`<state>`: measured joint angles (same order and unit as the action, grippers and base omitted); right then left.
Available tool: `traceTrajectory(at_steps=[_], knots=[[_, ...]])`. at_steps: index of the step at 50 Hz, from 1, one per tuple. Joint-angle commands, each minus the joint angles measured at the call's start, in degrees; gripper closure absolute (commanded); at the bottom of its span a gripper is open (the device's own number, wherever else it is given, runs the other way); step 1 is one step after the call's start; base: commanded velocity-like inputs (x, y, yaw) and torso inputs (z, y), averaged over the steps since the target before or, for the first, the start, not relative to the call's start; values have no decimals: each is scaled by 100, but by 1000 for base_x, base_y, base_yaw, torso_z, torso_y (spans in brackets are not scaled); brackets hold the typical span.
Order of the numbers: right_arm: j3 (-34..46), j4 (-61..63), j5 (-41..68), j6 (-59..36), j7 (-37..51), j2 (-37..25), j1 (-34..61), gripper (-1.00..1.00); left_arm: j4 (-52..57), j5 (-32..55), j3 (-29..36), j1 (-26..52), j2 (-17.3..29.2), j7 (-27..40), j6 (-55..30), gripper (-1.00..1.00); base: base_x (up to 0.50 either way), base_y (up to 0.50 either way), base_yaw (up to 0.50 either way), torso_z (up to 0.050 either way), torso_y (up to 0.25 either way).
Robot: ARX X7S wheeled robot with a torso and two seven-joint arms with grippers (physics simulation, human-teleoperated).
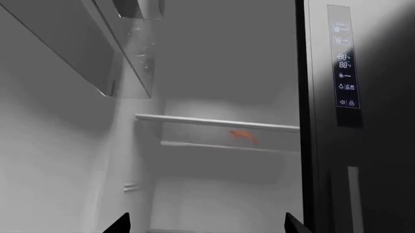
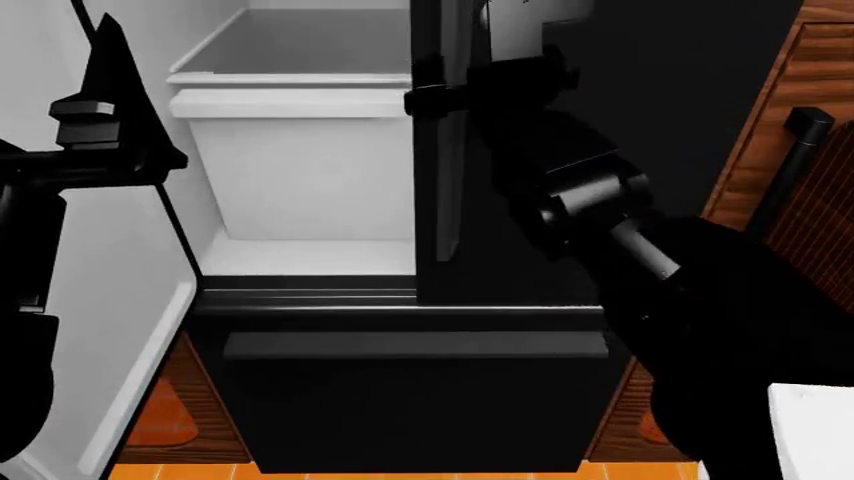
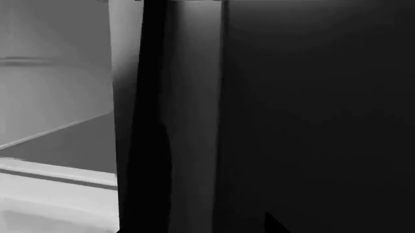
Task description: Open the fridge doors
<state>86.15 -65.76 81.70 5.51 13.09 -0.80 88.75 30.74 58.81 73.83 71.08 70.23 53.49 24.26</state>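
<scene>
The task looks about half done: one door stands open, the other is still shut. Nearest in the head view, the left gripper (image 2: 100,110) hangs by the swung-out left fridge door (image 2: 134,340), whose white inner face and dark edge run down the left of that view; its jaws are spread with nothing between them, since the left wrist view shows only two dark fingertips (image 1: 120,224) well apart over the bare interior. The right arm reaches up to the right fridge door (image 2: 667,120), a glossy black panel still flush with the cabinet, and the right gripper (image 2: 487,85) sits at that door's inner edge; whether it is clenched there or released I cannot tell, because the right wrist view shows only the dark door and its lighter edge close up, with the white interior at left. Below the doors lies the black drawer front (image 2: 400,390), closed. Farther in, the white compartment holds a bin (image 2: 287,170) and a shelf (image 1: 217,123) with a small orange item (image 1: 243,137) behind it. The shut door carries a lit control panel (image 1: 345,63).
</scene>
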Motion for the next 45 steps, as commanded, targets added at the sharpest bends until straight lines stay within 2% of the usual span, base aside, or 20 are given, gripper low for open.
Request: traceTrajectory(at_steps=[1,30,35,45], knots=[[310,-255,463,20,-294,79,58,100,-46,-46,-183,13,-116,-170,-1,-100,0,0,0,0,0],[315,-37,169,350,-244,75,121,100,-141,-106,-205,-133,-109,-149,62,-100,0,-1,-2,0,0],[409,1871,-36,526,802,-823,159,100,-213,-117,-191,-192,-143,-162,99,-100,0,-2,-2,0,0],[526,3852,-326,598,1828,-1754,269,100,-201,-97,-215,-190,-168,-161,78,-100,0,-1,-2,1,2]])
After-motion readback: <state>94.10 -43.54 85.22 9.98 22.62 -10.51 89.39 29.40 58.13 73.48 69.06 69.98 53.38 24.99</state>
